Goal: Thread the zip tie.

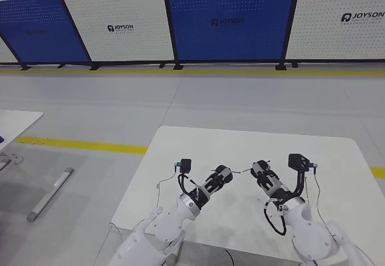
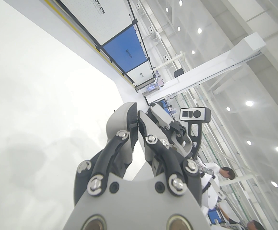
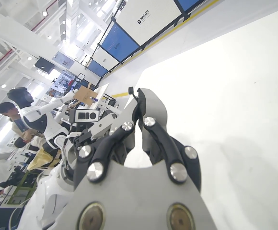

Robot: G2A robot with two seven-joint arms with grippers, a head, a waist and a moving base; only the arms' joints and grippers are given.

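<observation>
Both arms are raised over the near middle of the white table [image 1: 199, 143], their tips almost meeting. My right gripper [image 1: 259, 167] [image 3: 137, 101] is shut on a thin black zip tie [image 3: 131, 90], whose small head pokes out past the fingertips. Another thin dark strand points at it across a short gap from my left gripper [image 1: 223, 174] [image 2: 137, 117], which is shut with its ribbed pads pressed on the strap. In the left wrist view the right gripper's fingers [image 2: 161, 116] sit just behind my own.
The table's left edge [image 1: 135, 179] and far edge [image 1: 258, 131] border open grey floor. A second white table [image 1: 6, 126] with small items stands at the far left. Blue and white panels [image 1: 232, 30] line the back.
</observation>
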